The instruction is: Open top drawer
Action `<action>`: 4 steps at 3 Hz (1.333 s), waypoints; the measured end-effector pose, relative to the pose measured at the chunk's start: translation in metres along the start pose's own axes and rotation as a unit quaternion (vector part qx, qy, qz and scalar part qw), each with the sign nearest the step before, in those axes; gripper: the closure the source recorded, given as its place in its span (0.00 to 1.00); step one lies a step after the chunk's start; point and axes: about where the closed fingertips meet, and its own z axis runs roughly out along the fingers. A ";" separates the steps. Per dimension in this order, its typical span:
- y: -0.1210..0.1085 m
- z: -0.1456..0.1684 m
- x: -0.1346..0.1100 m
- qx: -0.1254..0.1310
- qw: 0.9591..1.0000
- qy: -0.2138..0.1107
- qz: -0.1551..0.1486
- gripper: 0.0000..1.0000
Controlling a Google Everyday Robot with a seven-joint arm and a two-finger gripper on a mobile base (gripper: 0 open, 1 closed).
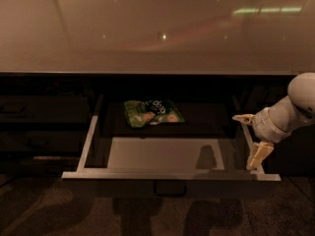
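Cream end effector [247,140] (right of pale-floored top drawer [162,155]); green bag [152,113].

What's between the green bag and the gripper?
Camera view: only bare floor of the top drawer and its right rail; the gripper is at that rail.

Scene dim, warm brown cast. Glossy beige flat worktop [74,43] fills the upper half; its front edge runs straight across. It mirrors small white light points [164,35] and a greenish-white strip of light [266,10] near its far right corner. Below the edge: black cabinet front [44,132], with narrower dark drawer fronts at left. Dark speckled carpet floor [39,210] along the bottom, soft shadows on it. Cream two-finger gripper [251,136] hangs under the worktop's right end, fingers spread.
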 end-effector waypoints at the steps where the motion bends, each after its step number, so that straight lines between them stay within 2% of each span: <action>1: 0.004 -0.001 0.000 -0.001 1.000 0.000 -0.001 0.00; 4: 0.023 -0.008 -0.005 0.016 0.999 0.012 -0.032 0.00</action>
